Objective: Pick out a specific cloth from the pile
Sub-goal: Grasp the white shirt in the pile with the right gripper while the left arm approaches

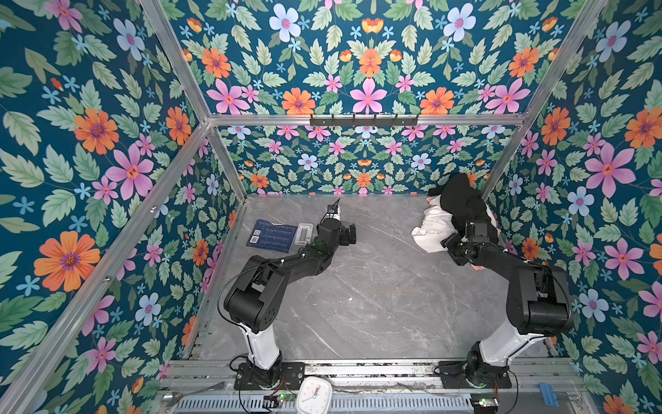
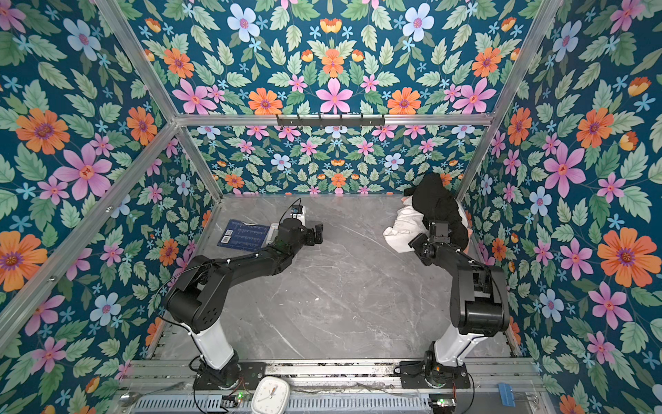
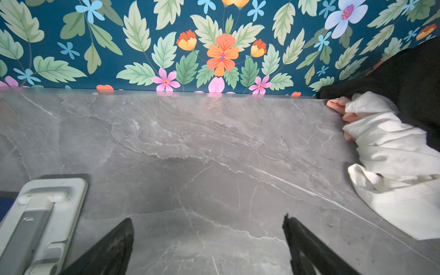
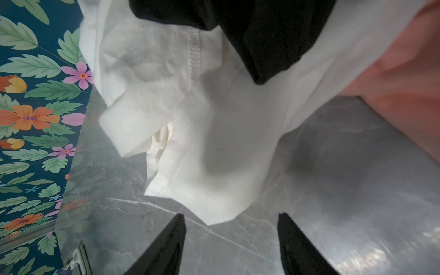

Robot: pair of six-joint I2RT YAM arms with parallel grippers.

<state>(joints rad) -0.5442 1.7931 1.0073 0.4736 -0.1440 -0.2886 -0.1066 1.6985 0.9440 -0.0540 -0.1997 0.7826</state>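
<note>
Your right claw [image 4: 231,215] is sitting released, cloth [image 4: 214,154] lying just ahead; left claw [image 3: 207,217] is hovering released above worktop [image 3: 190,142].

A lab-style robot cell: a left arm [image 1: 308,258] and a right arm [image 1: 501,256] are mounted on a metal rail [image 1: 358,369] at the near edge of a grey marble-look table [image 1: 376,286], boxed in by an aluminium frame [image 1: 250,120] and 3 flower-print walls [image 1: 358,53].
</note>
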